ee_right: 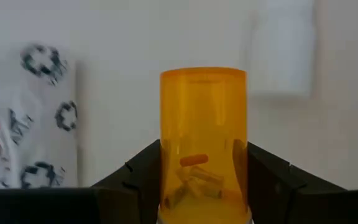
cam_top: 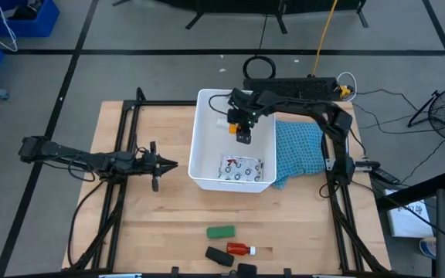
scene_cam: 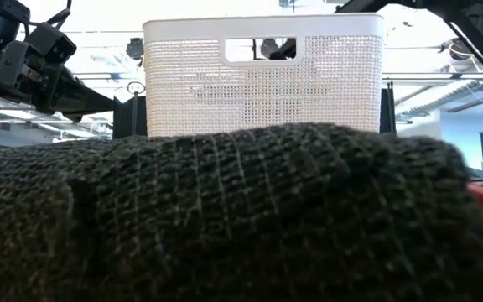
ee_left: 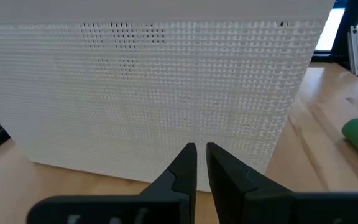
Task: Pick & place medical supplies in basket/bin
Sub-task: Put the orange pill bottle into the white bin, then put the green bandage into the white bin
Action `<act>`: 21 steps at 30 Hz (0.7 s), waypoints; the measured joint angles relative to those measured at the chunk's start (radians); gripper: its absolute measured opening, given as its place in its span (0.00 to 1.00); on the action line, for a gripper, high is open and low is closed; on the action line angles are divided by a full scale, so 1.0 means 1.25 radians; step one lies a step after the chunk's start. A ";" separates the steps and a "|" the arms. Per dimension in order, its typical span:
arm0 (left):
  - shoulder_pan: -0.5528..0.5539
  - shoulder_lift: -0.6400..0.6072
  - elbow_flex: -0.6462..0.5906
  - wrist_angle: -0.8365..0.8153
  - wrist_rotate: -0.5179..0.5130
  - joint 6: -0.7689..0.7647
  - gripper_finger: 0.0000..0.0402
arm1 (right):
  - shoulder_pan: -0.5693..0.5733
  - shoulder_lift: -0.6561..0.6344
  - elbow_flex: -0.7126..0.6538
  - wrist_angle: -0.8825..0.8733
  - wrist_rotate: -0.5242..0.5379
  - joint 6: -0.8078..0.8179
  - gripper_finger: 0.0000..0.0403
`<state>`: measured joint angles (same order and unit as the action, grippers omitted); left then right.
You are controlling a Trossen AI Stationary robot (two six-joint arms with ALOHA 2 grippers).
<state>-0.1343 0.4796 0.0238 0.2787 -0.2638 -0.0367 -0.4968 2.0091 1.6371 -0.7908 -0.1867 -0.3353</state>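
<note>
The white tub [cam_top: 207, 131] stands mid-table, with the white patterned packet [cam_top: 242, 167] flat on its floor and the small white bottle [ee_right: 283, 53] near its far wall. My right gripper [cam_top: 242, 133] hangs over the tub's inside, shut on the orange pill bottle [cam_top: 233, 128]. My left gripper [cam_top: 168, 164] waits shut, level, just left of the tub's left wall [ee_left: 166, 93]. The green block [cam_top: 221, 231], red white-capped tube [cam_top: 242, 249] and black block [cam_top: 219, 255] lie near the table's near edge. In the low view the black block [scene_cam: 225, 218] fills the foreground before the tub [scene_cam: 262, 75]. My right gripper [ee_right: 204, 155] pinches the orange pill bottle between its two fingers [ee_right: 135, 180], on the bottle's side [ee_right: 166, 155] toward its white-capped end. It comes from above, pointing down into the tub. The bottle lies along the fingers and its closed end [ee_right: 204, 81] sticks out past the fingertips.
A blue cloth [cam_top: 298, 150] lies against the tub's right side. A second dark item [cam_top: 246, 269] sits at the table's near edge. Bare wood shows left of the tub and between the tub and the near items. Cables and a power strip [cam_top: 292, 83] lie beyond the far edge.
</note>
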 joint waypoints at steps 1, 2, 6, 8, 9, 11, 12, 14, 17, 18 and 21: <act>0.000 0.000 0.000 0.000 0.000 -0.002 0.10 | -0.002 0.002 0.000 -0.006 -0.001 -0.003 0.42; 0.000 0.000 0.000 0.000 0.000 -0.005 0.10 | -0.004 0.003 0.000 -0.013 0.000 -0.005 0.42; 0.000 0.000 0.000 0.001 0.000 -0.013 0.10 | -0.005 -0.002 -0.003 0.009 0.003 -0.011 0.46; 0.000 0.000 0.000 0.001 0.000 -0.014 0.10 | -0.004 -0.005 -0.003 0.013 0.008 -0.005 0.51; 0.000 0.000 0.000 0.001 0.000 -0.014 0.10 | -0.004 -0.008 -0.003 0.013 0.008 -0.005 0.54; 0.000 0.000 0.000 0.001 0.000 -0.015 0.10 | -0.004 -0.014 -0.004 0.010 0.008 -0.002 0.61; 0.000 0.000 0.000 0.001 0.000 -0.016 0.10 | -0.005 -0.016 -0.004 0.012 0.005 0.003 0.64; 0.000 0.000 0.000 0.001 0.001 -0.016 0.10 | -0.005 -0.019 -0.004 0.006 0.006 0.009 0.69; 0.000 0.000 0.000 0.001 0.000 -0.011 0.10 | 0.001 -0.025 -0.004 0.006 0.035 0.020 0.73; 0.000 0.000 0.000 0.001 0.000 -0.004 0.10 | 0.001 -0.032 -0.005 0.005 0.046 0.025 0.73; 0.000 0.000 0.000 0.003 -0.005 0.024 0.10 | 0.003 -0.077 -0.005 0.011 0.043 0.041 0.71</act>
<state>-0.1343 0.4795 0.0238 0.2821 -0.2694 -0.0070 -0.4934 1.9126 1.6314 -0.7774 -0.1331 -0.2842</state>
